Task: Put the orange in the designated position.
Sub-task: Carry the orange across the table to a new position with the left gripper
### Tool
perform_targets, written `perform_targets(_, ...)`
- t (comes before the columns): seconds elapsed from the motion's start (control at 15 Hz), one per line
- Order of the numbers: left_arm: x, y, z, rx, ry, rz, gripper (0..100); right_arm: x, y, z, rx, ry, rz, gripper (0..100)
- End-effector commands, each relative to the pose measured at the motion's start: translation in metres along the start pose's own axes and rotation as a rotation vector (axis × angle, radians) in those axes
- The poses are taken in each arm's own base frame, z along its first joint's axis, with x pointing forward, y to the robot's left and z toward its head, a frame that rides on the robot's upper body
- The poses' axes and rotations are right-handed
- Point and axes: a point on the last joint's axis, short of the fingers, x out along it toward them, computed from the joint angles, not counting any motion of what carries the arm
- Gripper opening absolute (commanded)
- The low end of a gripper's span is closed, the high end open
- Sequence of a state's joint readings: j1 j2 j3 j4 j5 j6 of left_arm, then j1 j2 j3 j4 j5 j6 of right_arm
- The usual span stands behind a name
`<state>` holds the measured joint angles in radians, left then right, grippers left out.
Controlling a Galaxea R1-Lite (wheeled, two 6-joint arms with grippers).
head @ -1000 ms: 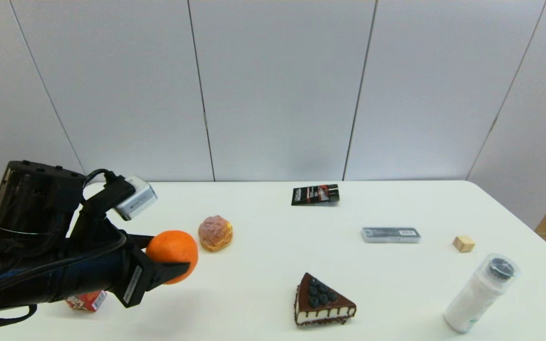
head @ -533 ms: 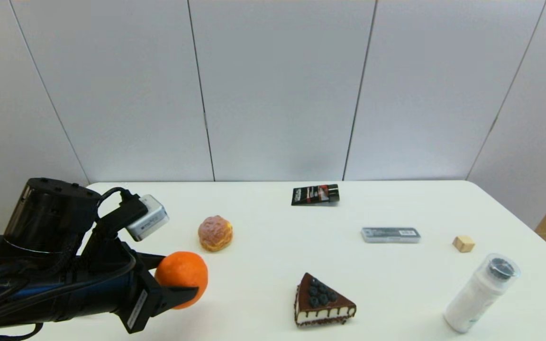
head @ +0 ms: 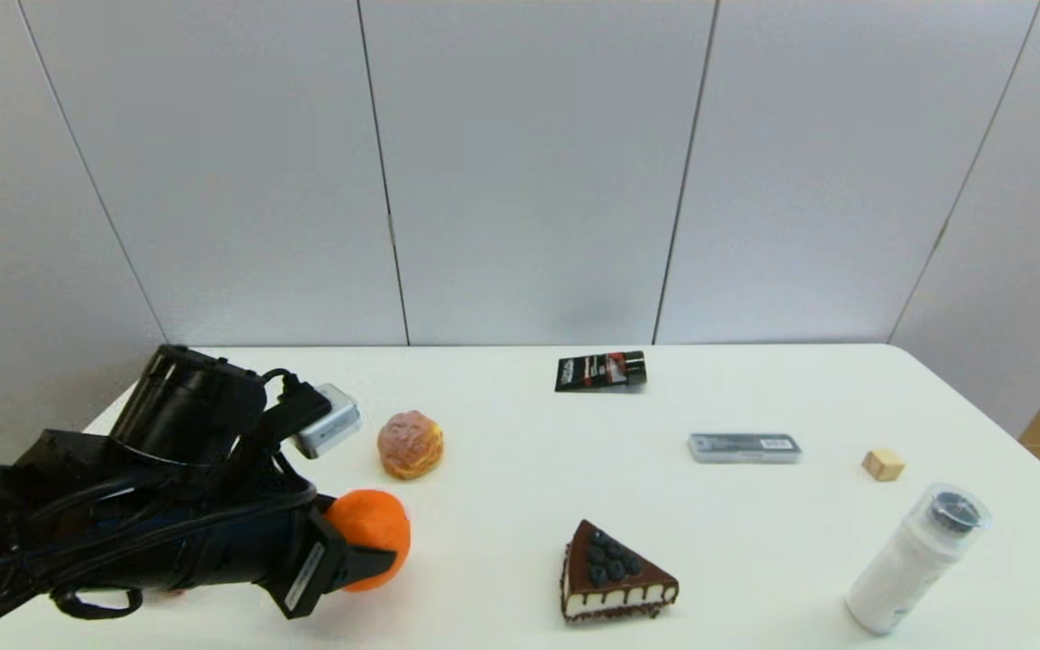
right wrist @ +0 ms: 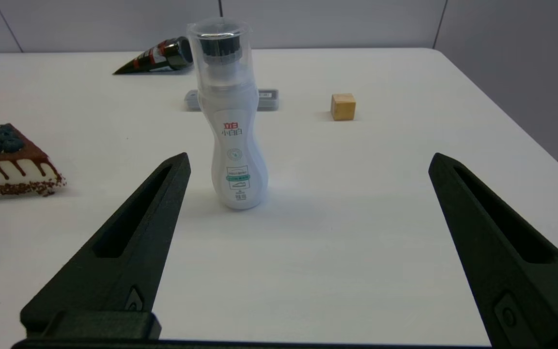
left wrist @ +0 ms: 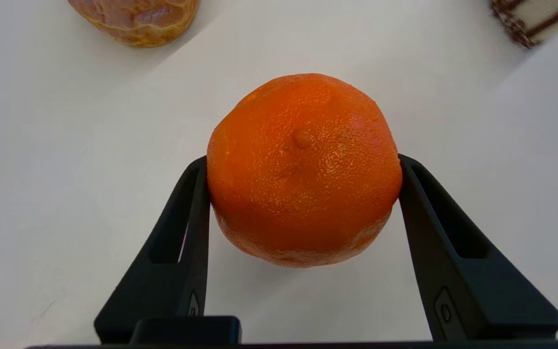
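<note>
Since earlier, left gripper (head: 376, 558) has dropped nearer the white table (head: 755, 542), pinching the round bright-orange fruit (head: 374, 536), still in the air; right gripper (right wrist: 308, 213) spread wide.

cream puff (head: 410, 444), cake slice (head: 614, 571), white bottle (head: 915, 560)

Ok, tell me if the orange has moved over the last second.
Yes. The orange, held in the left claw, has dropped lower and nearer the cake slice.
</note>
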<state>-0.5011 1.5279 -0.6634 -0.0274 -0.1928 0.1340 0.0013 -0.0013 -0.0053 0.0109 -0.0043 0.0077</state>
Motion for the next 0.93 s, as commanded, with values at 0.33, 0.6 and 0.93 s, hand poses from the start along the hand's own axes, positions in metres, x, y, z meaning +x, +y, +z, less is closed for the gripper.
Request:
perform_targets(0.33, 0.032, 0.013, 0.018, -0.062, 0.042, 0.012, 0, 0.0, 0.0, 0.0, 0.0, 0.002, 0.0, 100)
perform_targets(0.6, 0.034, 0.014, 0.017, -0.066, 0.051, 0.014, 0, 0.0, 0.0, 0.0, 0.0, 0.0, 0.0, 100)
perform_targets(0.93, 0.037, 0.015, 0.016, -0.067, 0.061, 0.013, 0, 0.0, 0.0, 0.0, 0.0, 0.002, 0.0, 100)
